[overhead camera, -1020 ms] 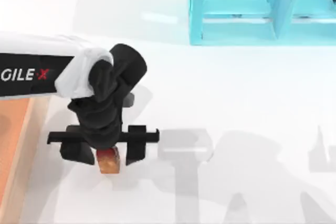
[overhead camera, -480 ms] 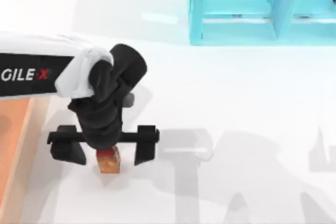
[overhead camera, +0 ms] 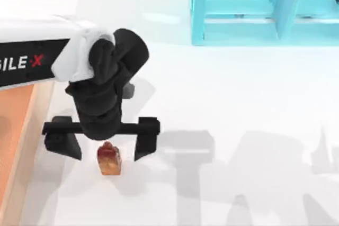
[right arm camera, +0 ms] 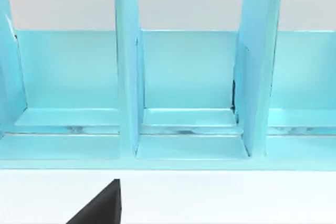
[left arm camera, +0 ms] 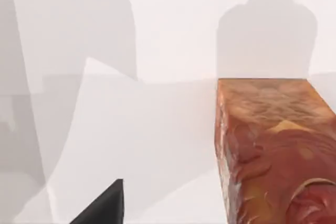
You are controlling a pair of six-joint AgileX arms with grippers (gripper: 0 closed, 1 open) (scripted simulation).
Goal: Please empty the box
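Step in hand: release of an item taken out of the box (overhead camera: 21, 130). The box sits at the tabletop's left edge, its tan rim and orange-brown floor partly in the overhead view. A small red-orange block (overhead camera: 109, 159) stands on the white tabletop (overhead camera: 238, 104) just to the right of the box wall, outside it.

The left gripper (overhead camera: 100, 146) hangs directly over the block, jaws spread wide on either side of it, neither finger touching it. The left wrist view shows the block (left arm camera: 273, 150) resting on the tabletop with one dark finger (left arm camera: 102, 205) well apart from it. The block appears set down and free.

The right arm is parked facing the turquoise shelf unit (right arm camera: 184, 87) at the tabletop's far edge; its jaws cannot be judged from one fingertip.

Next move, as judged: lift the left gripper straight up clear of the block without knocking it, then swing back over the box to check whether anything is left inside. Most of the box floor lies out of view, so remaining contents cannot be confirmed
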